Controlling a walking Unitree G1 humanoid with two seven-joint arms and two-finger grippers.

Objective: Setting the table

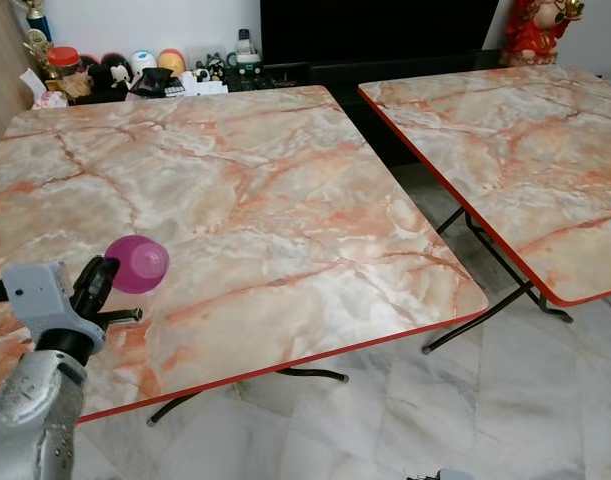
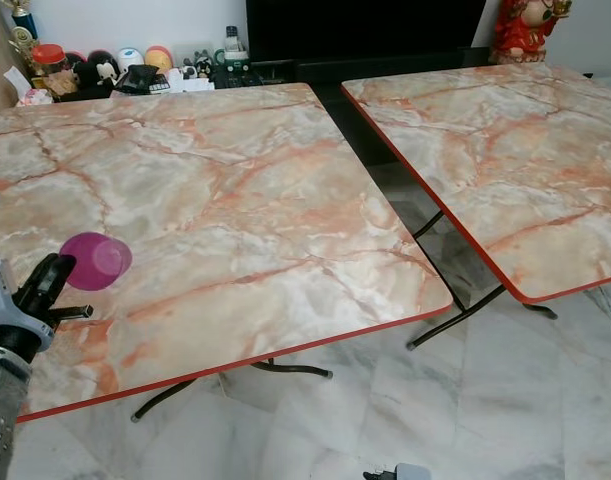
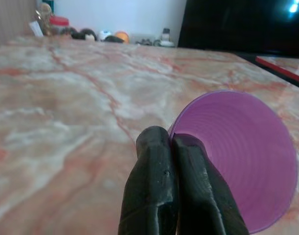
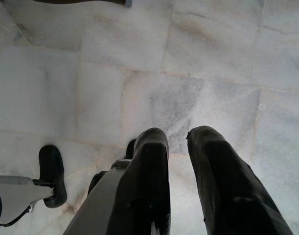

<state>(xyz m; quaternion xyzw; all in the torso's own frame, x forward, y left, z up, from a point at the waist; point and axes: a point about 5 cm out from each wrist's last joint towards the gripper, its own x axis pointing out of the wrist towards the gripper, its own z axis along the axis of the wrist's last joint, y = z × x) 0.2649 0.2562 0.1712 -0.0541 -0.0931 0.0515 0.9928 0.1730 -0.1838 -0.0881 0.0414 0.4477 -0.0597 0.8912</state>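
A purple plastic cup (image 1: 137, 263) hangs tilted just above the near left part of the marble-patterned folding table (image 1: 285, 200). My left gripper (image 1: 100, 278) is shut on the cup's rim. In the left wrist view the two black fingers (image 3: 154, 171) are pressed together on the edge of the cup (image 3: 237, 156), whose open mouth faces the camera. My right gripper (image 4: 178, 137) hangs low at my side and points at the floor. It is open, with nothing between its fingers.
A second marble-patterned table (image 1: 545, 150) stands to the right, with a gap of tiled floor (image 1: 455, 400) between the two. Toys and jars (image 1: 135, 75) line the back wall beside a dark television (image 1: 375, 30). A red figurine (image 1: 535, 30) stands at the far right.
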